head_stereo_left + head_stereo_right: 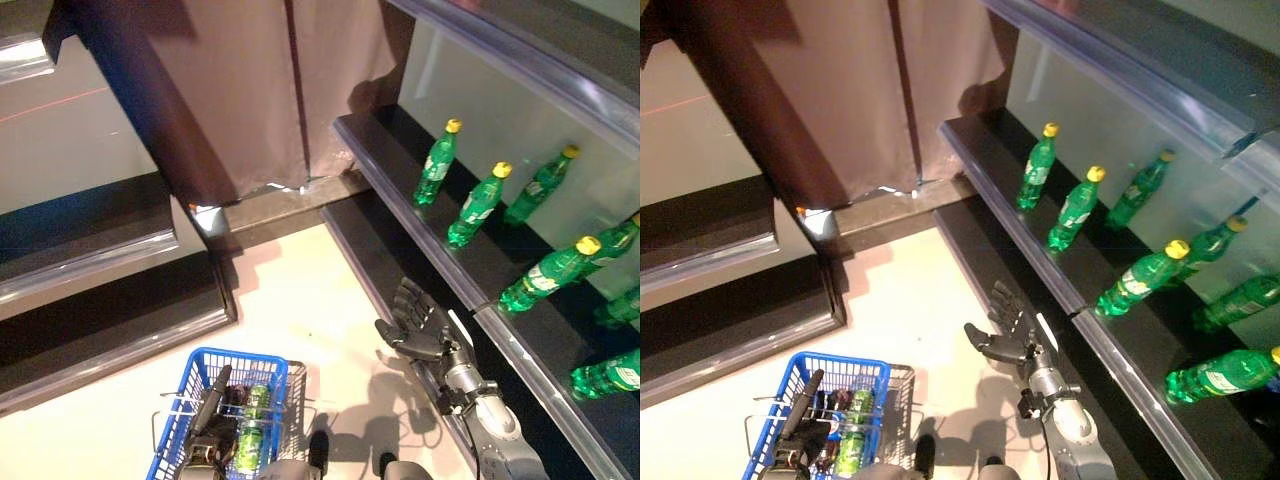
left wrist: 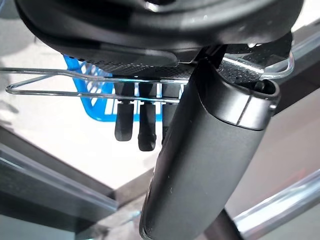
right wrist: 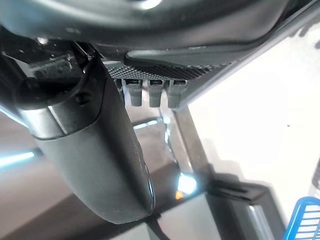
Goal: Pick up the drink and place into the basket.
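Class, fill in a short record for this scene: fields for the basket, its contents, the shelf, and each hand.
basket: blue basket low at the robot's left, wire handle held
contents: a green bottle and some dark items lying inside
shelf: dark shelf at the right, green bottles standing along it
left hand: left hand curled round the basket's handle
right hand: right hand open, empty, fingers spread beside the shelf's edge

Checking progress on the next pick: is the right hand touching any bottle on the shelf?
Apart. The left eye view shows the right hand open below the shelf edge, with bare shelf between it and the nearest bottle.
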